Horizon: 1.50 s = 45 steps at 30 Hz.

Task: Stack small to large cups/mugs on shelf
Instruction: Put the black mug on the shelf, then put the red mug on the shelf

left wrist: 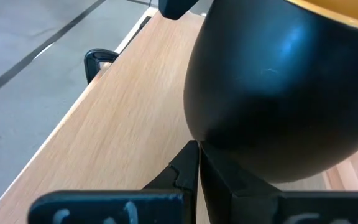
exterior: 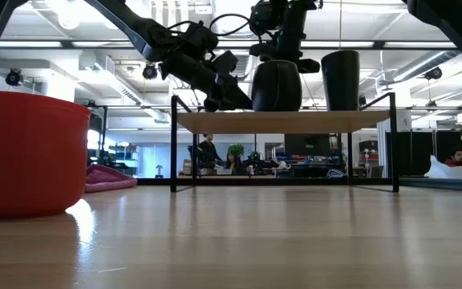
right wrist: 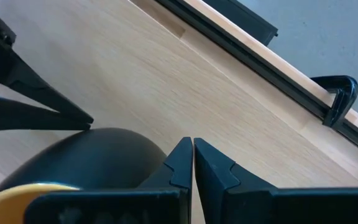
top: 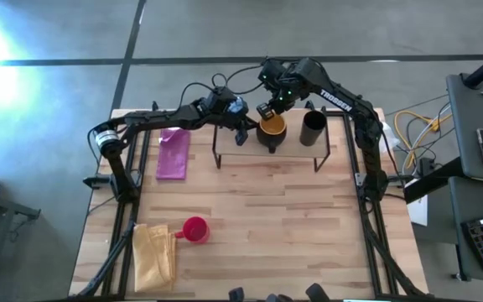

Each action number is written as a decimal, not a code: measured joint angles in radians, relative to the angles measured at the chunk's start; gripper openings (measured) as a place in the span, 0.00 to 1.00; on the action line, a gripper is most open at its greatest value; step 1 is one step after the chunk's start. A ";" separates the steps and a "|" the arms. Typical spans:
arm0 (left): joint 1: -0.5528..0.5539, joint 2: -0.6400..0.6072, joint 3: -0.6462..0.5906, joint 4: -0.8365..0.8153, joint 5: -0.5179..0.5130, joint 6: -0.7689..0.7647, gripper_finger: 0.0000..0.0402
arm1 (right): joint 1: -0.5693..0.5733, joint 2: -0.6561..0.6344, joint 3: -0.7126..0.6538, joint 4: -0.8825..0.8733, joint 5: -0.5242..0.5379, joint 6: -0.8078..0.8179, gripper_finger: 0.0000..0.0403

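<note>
Red mug (top: 194, 229) stands at the near edge of the table (top: 292, 218), touching a yellow cloth (top: 154, 254) and well apart from both arms. Farther back, on the shelf (top: 250, 156), the yellow-lined mug (top: 271, 129) sits beside the black cup (top: 313, 127). Left gripper (top: 241, 132) is closed, fingers together, its tips against that mug's side. Right gripper (top: 268, 110) is closed at the rim. Judged step: positioning this mug. Next move likely calls for fetching the red mug. The right fingers do not pinch the rim.
</note>
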 joint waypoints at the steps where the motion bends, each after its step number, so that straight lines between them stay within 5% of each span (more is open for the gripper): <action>1: 0.000 0.000 0.000 -0.002 0.000 0.000 0.00 | 0.002 0.000 0.000 -0.001 0.001 0.000 0.02; 7: 0.012 -0.033 -0.001 -0.093 -0.061 0.024 0.00 | 0.005 -0.002 0.002 0.026 0.154 -0.017 0.02; 12: 0.024 -0.165 -0.001 -0.203 -0.068 0.087 0.00 | -0.005 -0.004 0.053 0.106 0.172 -0.105 0.02; 18: -0.009 -0.363 -0.031 -0.521 0.132 0.138 0.00 | -0.005 -0.019 0.100 0.168 0.160 -0.181 0.08; 23: -0.076 -0.547 -0.171 -0.792 -0.035 0.184 0.00 | -0.005 -0.062 0.099 0.126 0.161 -0.209 0.22; 34: -0.201 -0.941 -0.388 -0.958 -0.060 -0.282 0.17 | -0.001 -0.166 0.099 0.091 0.163 -0.147 0.47; 40: -0.352 -0.982 -0.436 -0.971 -0.084 -0.427 0.21 | 0.034 -0.220 0.099 0.003 0.195 -0.131 0.48; 45: -0.497 -0.914 -0.433 -1.030 -0.200 -0.566 0.21 | 0.096 -0.270 0.099 -0.058 0.269 -0.091 0.48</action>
